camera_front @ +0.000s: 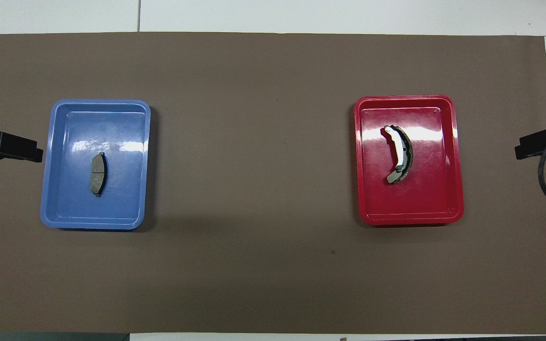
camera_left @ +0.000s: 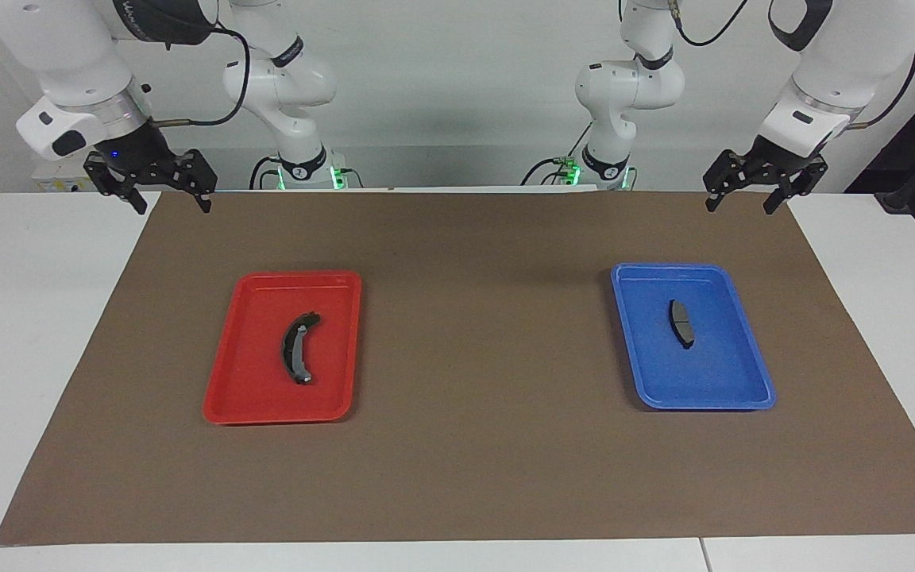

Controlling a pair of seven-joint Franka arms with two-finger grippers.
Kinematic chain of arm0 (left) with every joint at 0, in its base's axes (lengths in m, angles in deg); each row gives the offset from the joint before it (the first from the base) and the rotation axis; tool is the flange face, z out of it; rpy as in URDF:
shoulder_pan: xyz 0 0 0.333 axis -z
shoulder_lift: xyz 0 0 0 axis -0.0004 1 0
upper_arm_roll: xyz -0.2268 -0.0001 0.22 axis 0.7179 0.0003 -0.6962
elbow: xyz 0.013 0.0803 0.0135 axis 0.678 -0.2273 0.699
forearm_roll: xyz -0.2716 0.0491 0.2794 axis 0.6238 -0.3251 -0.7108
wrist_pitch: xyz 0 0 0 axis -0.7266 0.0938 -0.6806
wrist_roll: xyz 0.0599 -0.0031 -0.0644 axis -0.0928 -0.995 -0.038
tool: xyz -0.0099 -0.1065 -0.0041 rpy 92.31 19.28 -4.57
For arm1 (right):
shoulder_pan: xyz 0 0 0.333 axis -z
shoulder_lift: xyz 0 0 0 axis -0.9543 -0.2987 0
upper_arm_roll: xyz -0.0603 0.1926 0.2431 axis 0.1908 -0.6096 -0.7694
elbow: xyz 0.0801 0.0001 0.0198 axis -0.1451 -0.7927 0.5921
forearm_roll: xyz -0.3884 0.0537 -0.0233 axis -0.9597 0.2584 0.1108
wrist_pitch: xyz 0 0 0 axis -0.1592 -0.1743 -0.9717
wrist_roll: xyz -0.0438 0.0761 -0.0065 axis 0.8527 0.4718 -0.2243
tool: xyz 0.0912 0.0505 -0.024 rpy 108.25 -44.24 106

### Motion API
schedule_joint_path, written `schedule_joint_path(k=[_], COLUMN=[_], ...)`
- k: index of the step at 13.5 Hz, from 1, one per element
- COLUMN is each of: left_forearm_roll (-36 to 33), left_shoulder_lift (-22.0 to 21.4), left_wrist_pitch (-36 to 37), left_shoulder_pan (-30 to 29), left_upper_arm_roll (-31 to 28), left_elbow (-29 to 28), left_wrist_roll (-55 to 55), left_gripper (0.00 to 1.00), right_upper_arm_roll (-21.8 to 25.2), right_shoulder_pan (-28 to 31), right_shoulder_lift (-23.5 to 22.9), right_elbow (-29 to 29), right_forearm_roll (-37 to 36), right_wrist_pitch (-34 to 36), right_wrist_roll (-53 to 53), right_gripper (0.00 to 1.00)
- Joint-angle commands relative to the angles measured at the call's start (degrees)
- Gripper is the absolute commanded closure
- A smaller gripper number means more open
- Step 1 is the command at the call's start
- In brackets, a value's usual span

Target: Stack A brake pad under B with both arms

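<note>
Brake pad A (camera_left: 681, 322) lies in the blue tray (camera_left: 731, 393); curved piece B (camera_left: 297, 348) lies in the red tray (camera_left: 243, 397).
Both trays sit well apart on the brown mat (camera_left: 473, 461) covering the table (camera_left: 21, 334), blue toward the left arm's end, red toward the right arm's. In the facing view, the left claw (camera_left: 743, 203) hangs at 1 o'clock from the blue tray over the mat's corner, fingers spread wide and empty. Right claw (camera_left: 173, 205) hangs at 11 o'clock from the red tray, equally wide, holding nothing.
</note>
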Motion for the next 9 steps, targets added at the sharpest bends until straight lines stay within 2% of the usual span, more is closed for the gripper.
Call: schedule_joint_path(k=[1, 9], left_forearm_roll=[-0.52, -0.6], left_shoulder_lift=[0.51, 0.6], left_wrist_pitch=[0.97, 2.19], left_shoulder_pan=[0.14, 0.4], left_upper_arm_roll=[-0.31, -0.14], left_elbow=[1.44, 1.89], left_wrist_roll=[-0.33, -0.42], left_gripper=[0.0, 0.0], right_upper_arm_roll=[-0.15, -0.15], right_shoulder_pan=[0.3, 0.22], right_shoulder_lift=[0.26, 0.43], right_elbow=[-0.48, -0.92], right_forearm_roll=[0.86, 0.78], right_wrist_pitch=[-0.97, -1.76], right_wrist_roll=[-0.46, -0.28], right_gripper=[0.0, 0.0])
